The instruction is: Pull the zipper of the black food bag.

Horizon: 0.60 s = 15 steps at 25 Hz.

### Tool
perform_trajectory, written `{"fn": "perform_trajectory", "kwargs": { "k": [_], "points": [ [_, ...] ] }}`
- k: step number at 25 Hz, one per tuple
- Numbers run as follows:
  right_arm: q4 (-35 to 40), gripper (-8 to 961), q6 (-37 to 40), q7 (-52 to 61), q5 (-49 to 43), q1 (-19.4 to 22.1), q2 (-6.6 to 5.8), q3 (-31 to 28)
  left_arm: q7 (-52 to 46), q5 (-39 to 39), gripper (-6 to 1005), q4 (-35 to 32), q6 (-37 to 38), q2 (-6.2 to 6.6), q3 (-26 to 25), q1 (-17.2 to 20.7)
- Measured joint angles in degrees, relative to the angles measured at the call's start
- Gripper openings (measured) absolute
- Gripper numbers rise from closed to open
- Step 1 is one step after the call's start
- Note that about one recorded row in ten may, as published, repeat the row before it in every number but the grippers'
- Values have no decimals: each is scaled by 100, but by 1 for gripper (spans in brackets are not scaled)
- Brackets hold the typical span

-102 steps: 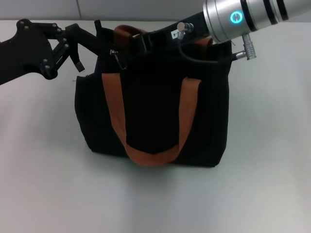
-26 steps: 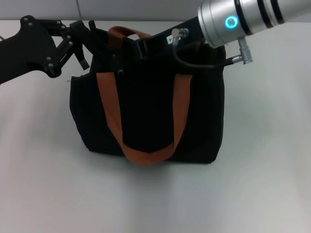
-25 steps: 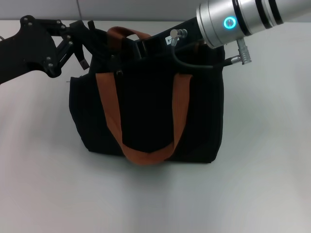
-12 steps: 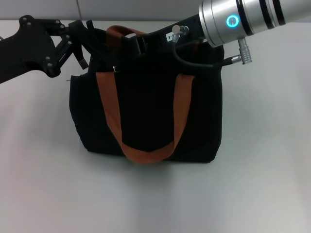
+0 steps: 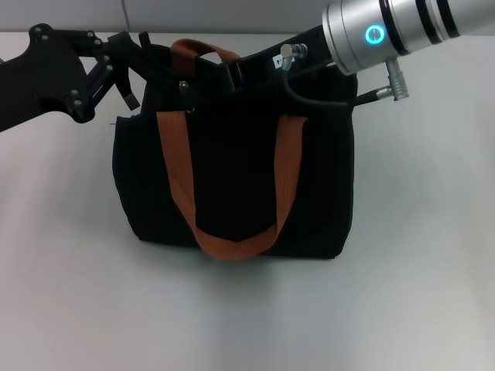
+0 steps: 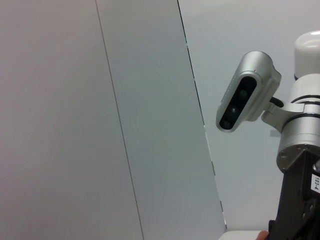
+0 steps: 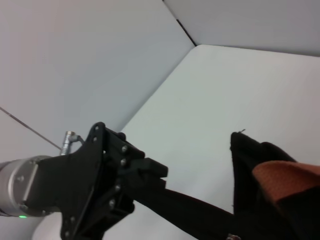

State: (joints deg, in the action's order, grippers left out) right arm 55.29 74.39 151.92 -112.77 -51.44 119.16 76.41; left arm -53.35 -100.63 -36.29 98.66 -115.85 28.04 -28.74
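The black food bag [image 5: 236, 178] stands upright mid-table, with rust-orange strap handles [image 5: 174, 162]. A small silver pull tab, the zipper [image 5: 184, 86], hangs at the bag's top edge by the left strap. My left gripper [image 5: 148, 56] reaches in from the left and is shut on the bag's top left end; it also shows in the right wrist view [image 7: 220, 215], touching the bag [image 7: 250, 170]. My right gripper [image 5: 229, 71] lies over the bag's top opening, to the right of the tab. Its fingers merge with the black fabric.
The bag stands on a white table [image 5: 418, 270] with bare surface in front and to both sides. A grey wall [image 5: 232, 11] runs behind. The left wrist view shows wall panels and the right arm's silver wrist camera [image 6: 245, 100].
Since four seconds ago the bag's top has shifted left but the right gripper has barely moved. In the last second the silver tab has risen toward the top edge.
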Motion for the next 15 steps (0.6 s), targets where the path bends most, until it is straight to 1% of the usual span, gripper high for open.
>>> {"fn": "perform_trajectory", "kwargs": {
  "k": [5,6,11,15],
  "points": [
    [-30,300,-43,-8,-21,-27,31,23,-3,0,41,0,8,-16,19,-3],
    [-52,300,-52,-15,85,-41,37,46,-3,0,41,0,10,-18,25,-5],
    [-112,298,-95,-32,369,-62,40,183,-7,0,41,0,51,-30,35,-9],
    [-205,297,-167,-34,389,-88,42,226,-8,0,42,0,105,-32,21,-9]
  ]
}}
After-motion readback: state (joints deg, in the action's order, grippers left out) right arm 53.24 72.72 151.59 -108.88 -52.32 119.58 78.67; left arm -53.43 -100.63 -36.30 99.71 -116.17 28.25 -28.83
